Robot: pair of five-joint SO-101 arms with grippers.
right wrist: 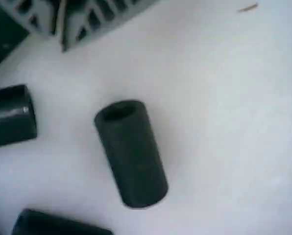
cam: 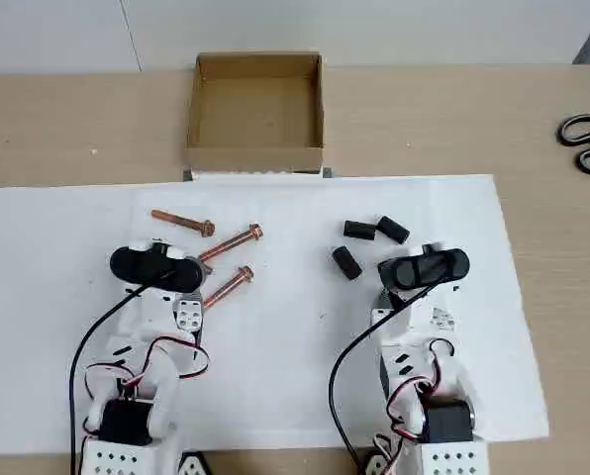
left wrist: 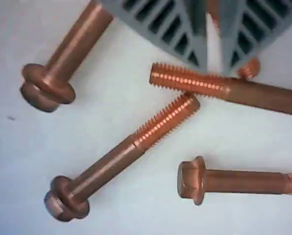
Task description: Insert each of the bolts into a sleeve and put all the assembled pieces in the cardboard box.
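Left gripper (left wrist: 213, 58) is held low over the copper bolts (cam: 231, 243), its fingers drawn almost together with nothing pinched between them. Right gripper (right wrist: 62, 39) is likewise pressed closed and holds nothing, poised just beside the black sleeves (cam: 359, 231). Bolts and sleeves are laid loose and separate on the white paper (cam: 275, 376), bolts before the left arm, sleeves before the right. The cardboard box (cam: 255, 156) is set open at the paper's far edge. Scissors (cam: 587, 142) are left well apart on the table.
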